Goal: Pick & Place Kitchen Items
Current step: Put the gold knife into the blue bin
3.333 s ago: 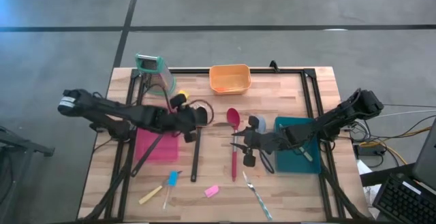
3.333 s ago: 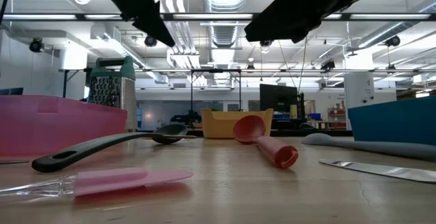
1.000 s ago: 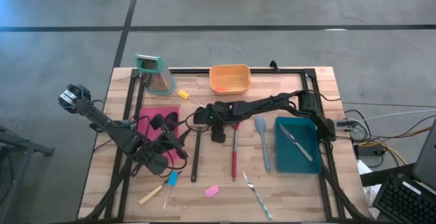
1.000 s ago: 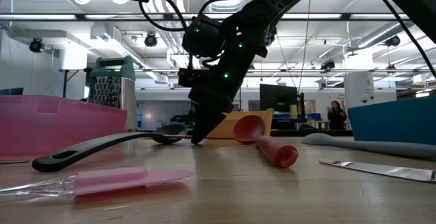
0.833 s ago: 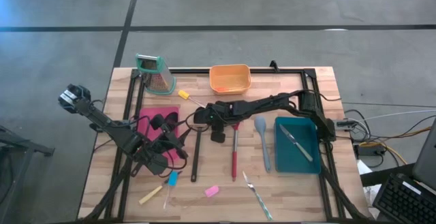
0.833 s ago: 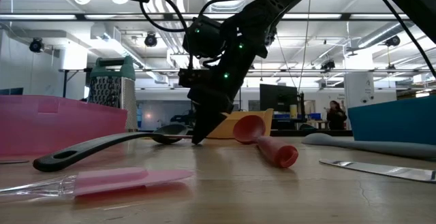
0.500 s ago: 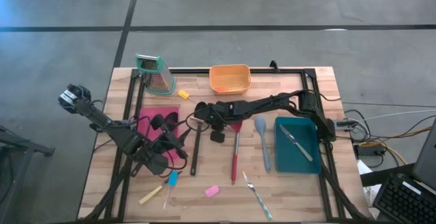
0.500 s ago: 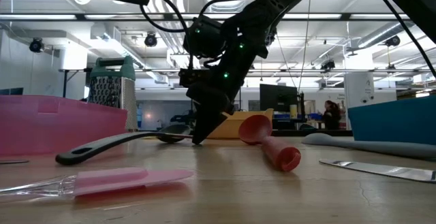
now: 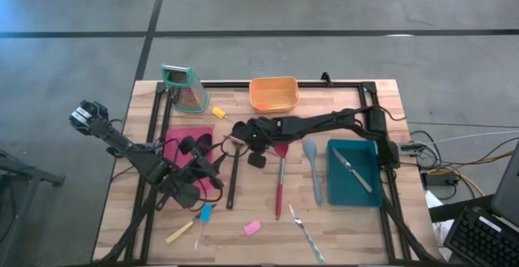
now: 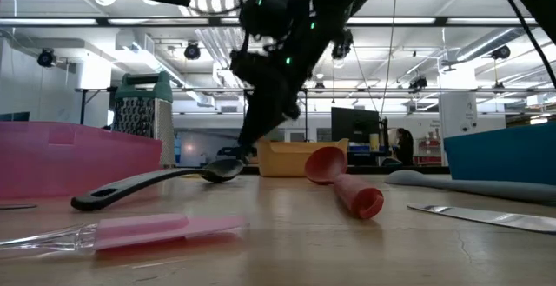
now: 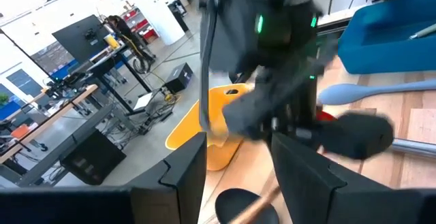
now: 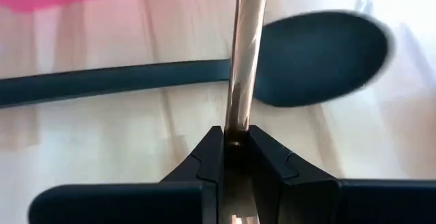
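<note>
My right gripper (image 9: 241, 137) reaches across the table's middle and is shut on a slim copper-brown rod (image 12: 244, 60). The rod runs away from the fingers over the neck of the black spoon (image 9: 231, 178); its far end is out of view. The spoon lies flat, bowl (image 12: 320, 54) toward the far edge. My left gripper (image 9: 204, 175) hangs open over the pink tray's near right corner (image 9: 182, 178), nothing between its fingers (image 11: 184, 176). The red spoon (image 9: 278, 182) and the pale-blue spoon (image 9: 311, 170) lie flat to the right. My right gripper pinches the rod partway along its length between its two fingers (image 12: 204, 156). The fingers lie along the rod, slanting down from the table's right side (image 10: 246, 145). The rod points on toward the pink tray, passing above the black spoon's neck.
A green-topped grater (image 9: 182, 88) and an orange tub (image 9: 273, 93) stand at the far edge. A teal tray (image 9: 365, 190) at the right holds a metal knife (image 9: 350, 168). Small blue (image 9: 205, 213), yellow (image 9: 180, 232) and pink (image 9: 252, 228) tools and slim cutlery (image 9: 304, 228) lie near the front edge.
My right gripper's fingertips stood on the table beside the black spoon's bowl; they have now risen clear and shifted slightly toward the far left. The black spoon has slid a little along the table toward the far edge.
</note>
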Robot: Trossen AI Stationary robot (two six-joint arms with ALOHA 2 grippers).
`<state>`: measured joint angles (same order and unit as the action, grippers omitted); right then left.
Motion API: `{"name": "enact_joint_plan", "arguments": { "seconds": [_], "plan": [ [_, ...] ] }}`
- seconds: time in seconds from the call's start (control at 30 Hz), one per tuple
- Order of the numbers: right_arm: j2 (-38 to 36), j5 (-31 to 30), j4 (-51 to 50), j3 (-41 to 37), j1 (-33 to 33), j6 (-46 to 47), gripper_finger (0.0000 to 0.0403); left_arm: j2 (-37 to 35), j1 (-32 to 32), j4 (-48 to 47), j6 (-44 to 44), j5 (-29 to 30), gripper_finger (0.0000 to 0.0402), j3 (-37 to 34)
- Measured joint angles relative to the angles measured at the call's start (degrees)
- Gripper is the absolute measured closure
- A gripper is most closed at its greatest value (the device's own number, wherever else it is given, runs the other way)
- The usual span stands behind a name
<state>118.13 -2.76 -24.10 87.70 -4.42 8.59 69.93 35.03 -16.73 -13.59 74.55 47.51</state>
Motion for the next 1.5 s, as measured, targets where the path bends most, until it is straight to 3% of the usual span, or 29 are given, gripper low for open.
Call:
{"name": "enact_joint_plan", "arguments": {
  "seconds": [0.3, 0.63, 1.17, 1.5],
  "plan": [
    [-13.8, -15.9, -19.3, 0.0, 6.7, 5.7, 0.0369, 0.0, 0.0, 0.0, -0.1, -0.2, 0.0234, 0.0],
    [-27.4, -28.3, -46.1, -1.7, 18.0, 32.9, 0.0369, 0.0, 0.0, 0.0, -0.1, -0.2, 0.0234, 0.0],
    [-39.1, -28.2, -49.4, -23.3, 30.9, 65.0, 0.0369, 0.0, 0.0, 0.0, -1.2, -0.4, 0.0234, 0.0],
    [-42.8, -23.4, -49.3, -35.8, 38.4, 82.6, 0.0369, 0.0, 0.0, 0.0, -1.9, -0.4, 0.0234, 0.0]
  ]
}}
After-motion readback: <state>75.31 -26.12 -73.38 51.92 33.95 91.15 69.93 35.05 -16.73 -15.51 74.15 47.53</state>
